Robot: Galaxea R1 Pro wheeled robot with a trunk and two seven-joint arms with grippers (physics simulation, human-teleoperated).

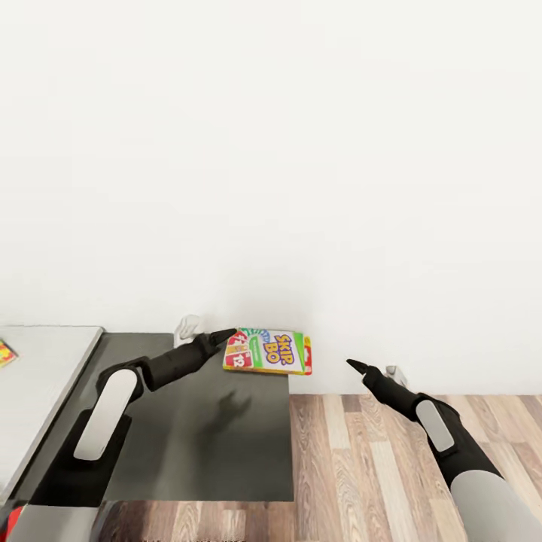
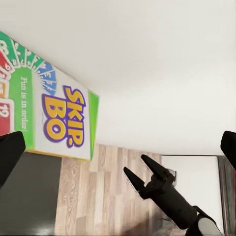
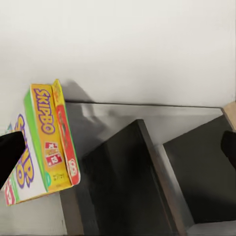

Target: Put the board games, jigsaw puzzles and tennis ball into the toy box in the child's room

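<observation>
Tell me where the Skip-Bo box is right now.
In the head view the Skip-Bo box sits at the left gripper's tips, above the far right corner of the dark grey cabinet top, close to the white wall.

Both arms reached forward. The left gripper (image 1: 226, 336) stood wide open; the right gripper (image 2: 139, 172) stood with fingers parted.

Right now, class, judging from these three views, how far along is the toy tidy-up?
Nothing looks finished from here. In hand: nothing; the left gripper is open by the Skip-Bo box above the dark cabinet top, beside the wall. The right gripper is empty over the floor. Left: getting that box into the toy box.
</observation>
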